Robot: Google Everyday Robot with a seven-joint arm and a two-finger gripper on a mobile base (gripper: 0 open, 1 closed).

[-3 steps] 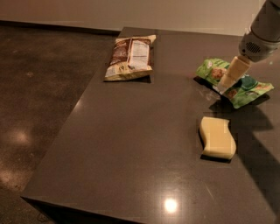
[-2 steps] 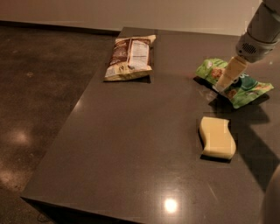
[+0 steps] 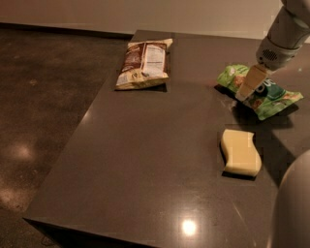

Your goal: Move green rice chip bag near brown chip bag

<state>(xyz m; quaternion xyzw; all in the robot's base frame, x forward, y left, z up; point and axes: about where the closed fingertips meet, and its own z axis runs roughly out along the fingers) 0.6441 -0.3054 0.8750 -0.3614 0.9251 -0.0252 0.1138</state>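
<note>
The robot's gripper (image 3: 249,83), a pale cream, flat-sided piece at the end of a white and grey arm (image 3: 286,34), is down on the small crinkly bright green rice chip bag (image 3: 276,99) at the far right of the table, touching the bag's upper middle; whether it is spread or pinching the bag cannot be told. The green bag lies flat and somewhat rumpled, its glossy film creased, with a dark teal patch and white lettering just beside the gripper, too small to read, and tan round shapes printed towards its right end. Nearer the camera, and apart from the bag, lies a pale yellow sponge (image 3: 240,152), a soft-looking block with a wavy outline and matte faces. Well apart from the green bag, across to the left near the table's far left corner, lies the flat rectangular dark brown chip bag (image 3: 143,64). It lies on its face with a white nutrition-label panel turned up and pale cream crimped ends; the panel's print cannot be read. What either bag holds does not show. All three things rest on a dark grey table (image 3: 145,164) with a smooth, faintly glossy top that catches a bright spot of light near its front edge. Left of it runs a dark, polished, mottled floor (image 3: 43,97), a pale wall (image 3: 145,12) stands behind, and a blurred, pale rounded part of the robot (image 3: 295,208) fills the lower right corner.
</note>
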